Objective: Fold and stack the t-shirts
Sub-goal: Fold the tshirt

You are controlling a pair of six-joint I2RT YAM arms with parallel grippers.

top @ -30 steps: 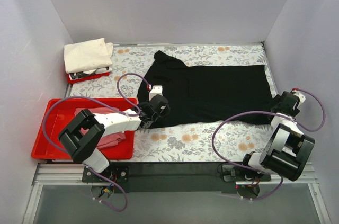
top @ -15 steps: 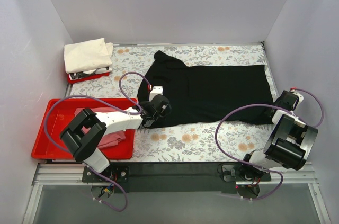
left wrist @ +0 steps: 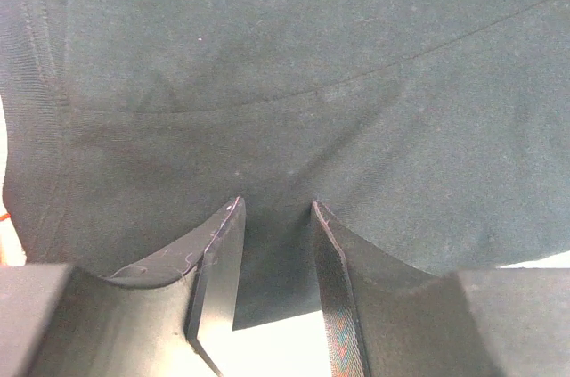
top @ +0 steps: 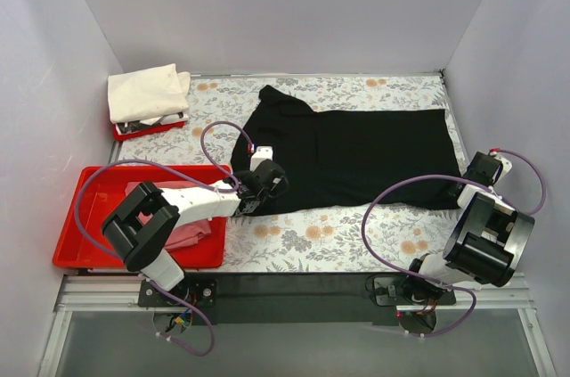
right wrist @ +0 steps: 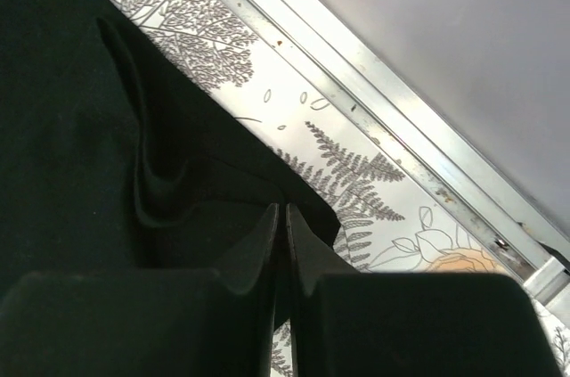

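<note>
The black t-shirt [top: 356, 159] lies spread across the flowered table. My left gripper [top: 258, 190] sits low at its near-left edge. In the left wrist view the fingers [left wrist: 218, 270] stand apart, and the hem of the black t-shirt [left wrist: 285, 83] lies flat between them. My right gripper [top: 472, 183] is at the shirt's near-right corner. There my right gripper [right wrist: 285, 217] is shut, pinching the black cloth [right wrist: 71, 127], which wrinkles just ahead of it. A cream-white t-shirt [top: 147, 92] lies folded at the back left. A pink t-shirt [top: 183, 233] lies in the near-left tray, partly hidden by my left arm.
A large red tray [top: 85, 248] stands at the near left. A small red tray [top: 147, 130] lies under the cream shirt. Grey walls close in three sides, and a metal rail [right wrist: 374, 118] runs along the right edge close to my right gripper.
My right gripper has closed on the near-right corner of the black shirt. The left arm and the shirt have hardly moved.
</note>
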